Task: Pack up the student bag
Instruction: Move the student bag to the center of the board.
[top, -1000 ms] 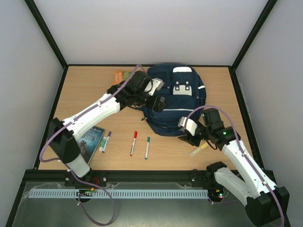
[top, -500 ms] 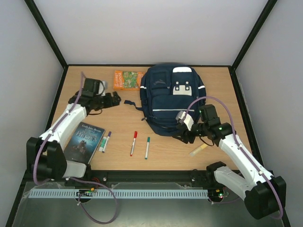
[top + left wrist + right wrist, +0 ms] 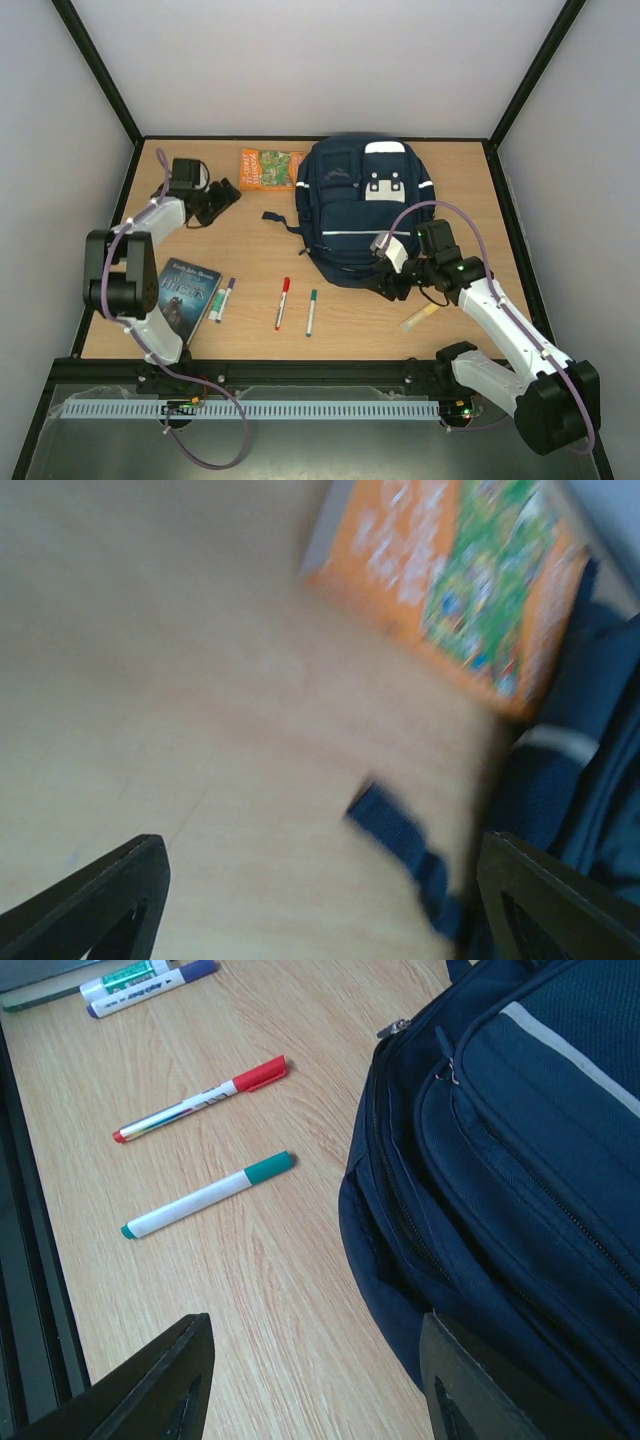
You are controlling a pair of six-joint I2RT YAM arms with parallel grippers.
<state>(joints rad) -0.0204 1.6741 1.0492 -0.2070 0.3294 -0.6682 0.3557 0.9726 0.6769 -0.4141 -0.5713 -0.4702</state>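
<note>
- Your student bag [image 3: 365, 205] lies flat at the far middle of the bench [image 3: 250, 250], front pocket up. No compartment shows open, so I judge a zip must be worked before anything goes in.
- Your right gripper [image 3: 315, 1332] hangs empty with its fingers spread wide at the bag's near corner, just beside the zip track. It looks placed there to pin or lift the fabric.
- Your left gripper [image 3: 320, 855] is likewise spread wide with nothing in it, low over bare bench between the orange book [image 3: 455, 575] and the bag's loose strap [image 3: 400, 840]. That view is blurred, so its target may be either one.
- The red marker [image 3: 200, 1102] and the green marker [image 3: 205, 1195] lie loose on the near side, not yet packed.
</note>
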